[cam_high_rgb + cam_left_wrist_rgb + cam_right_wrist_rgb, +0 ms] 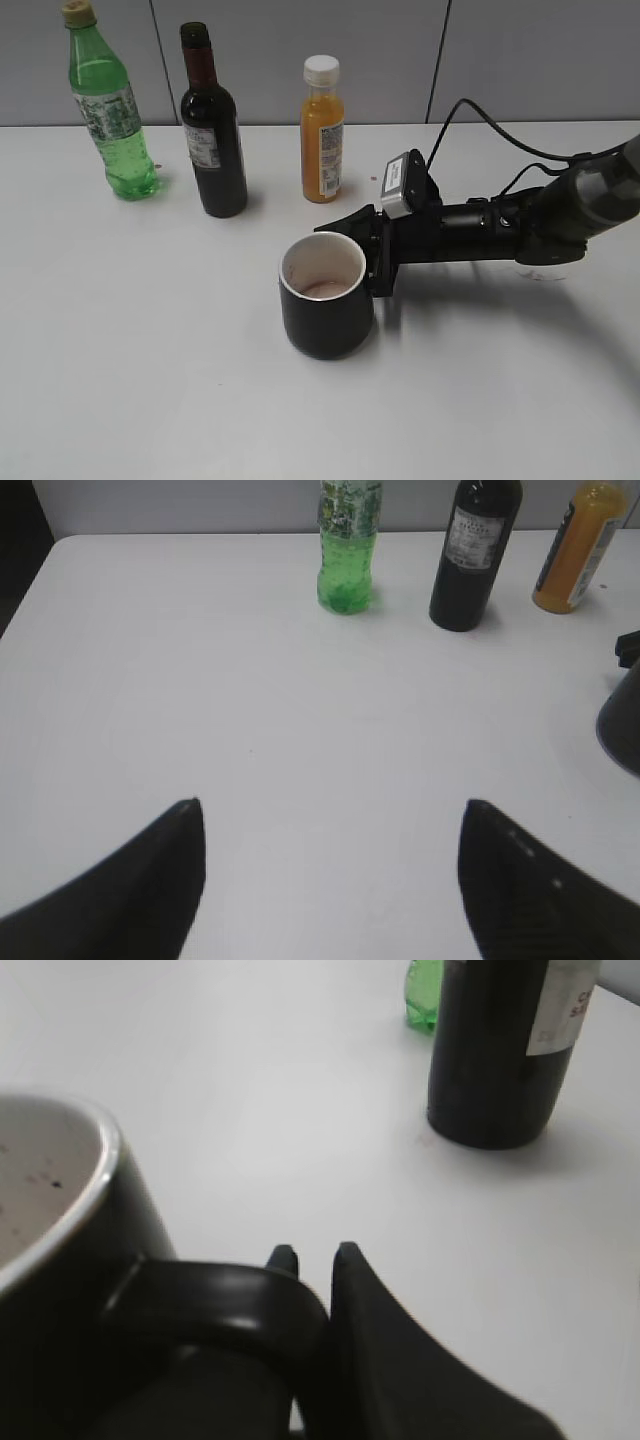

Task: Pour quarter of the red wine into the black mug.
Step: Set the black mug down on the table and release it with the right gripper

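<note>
The black mug (325, 325) stands upright on the white table with a thin reddish layer on its white inside. My right gripper (374, 262) reaches in from the right and is shut on the mug's handle (230, 1295), one finger on each side of it. The red wine (212, 140), a dark bottle with red neck foil, stands upright behind the mug to the left, and shows in the right wrist view as a dark base (495, 1060). My left gripper (332, 805) hovers open over bare table with nothing between its fingers; it is out of the exterior view.
A green plastic bottle (108, 110) stands at the back left and a small orange juice bottle (322, 130) to the right of the wine. The right arm and its cable (500, 135) lie across the table's right side.
</note>
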You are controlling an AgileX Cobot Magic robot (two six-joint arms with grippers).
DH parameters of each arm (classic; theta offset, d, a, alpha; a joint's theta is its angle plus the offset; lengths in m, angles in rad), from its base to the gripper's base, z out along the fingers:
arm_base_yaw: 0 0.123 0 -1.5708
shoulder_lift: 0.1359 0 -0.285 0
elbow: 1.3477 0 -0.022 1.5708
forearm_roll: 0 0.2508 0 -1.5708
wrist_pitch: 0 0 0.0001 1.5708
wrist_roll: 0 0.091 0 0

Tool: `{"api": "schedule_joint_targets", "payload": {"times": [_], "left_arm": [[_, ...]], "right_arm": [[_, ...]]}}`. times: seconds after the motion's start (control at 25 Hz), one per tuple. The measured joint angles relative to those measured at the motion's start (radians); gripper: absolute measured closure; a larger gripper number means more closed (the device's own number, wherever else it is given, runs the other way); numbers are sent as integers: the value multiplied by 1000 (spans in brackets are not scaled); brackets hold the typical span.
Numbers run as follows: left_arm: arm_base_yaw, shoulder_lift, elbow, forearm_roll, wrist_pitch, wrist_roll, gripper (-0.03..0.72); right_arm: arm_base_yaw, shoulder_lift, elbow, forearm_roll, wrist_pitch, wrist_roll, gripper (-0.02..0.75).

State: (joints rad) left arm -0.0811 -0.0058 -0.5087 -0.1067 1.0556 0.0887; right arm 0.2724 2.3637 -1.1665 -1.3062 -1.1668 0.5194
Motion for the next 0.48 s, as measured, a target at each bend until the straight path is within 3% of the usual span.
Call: {"api": "schedule_joint_targets", "payload": {"times": [0.36,0.48], "left_arm": [[0,0,0,0,0,-1,99],[0,0,0,0,0,0,99]], "right_arm": [[0,4,0,4,-31,6,499],[-4,4,0,1,-37,6,480]]}}
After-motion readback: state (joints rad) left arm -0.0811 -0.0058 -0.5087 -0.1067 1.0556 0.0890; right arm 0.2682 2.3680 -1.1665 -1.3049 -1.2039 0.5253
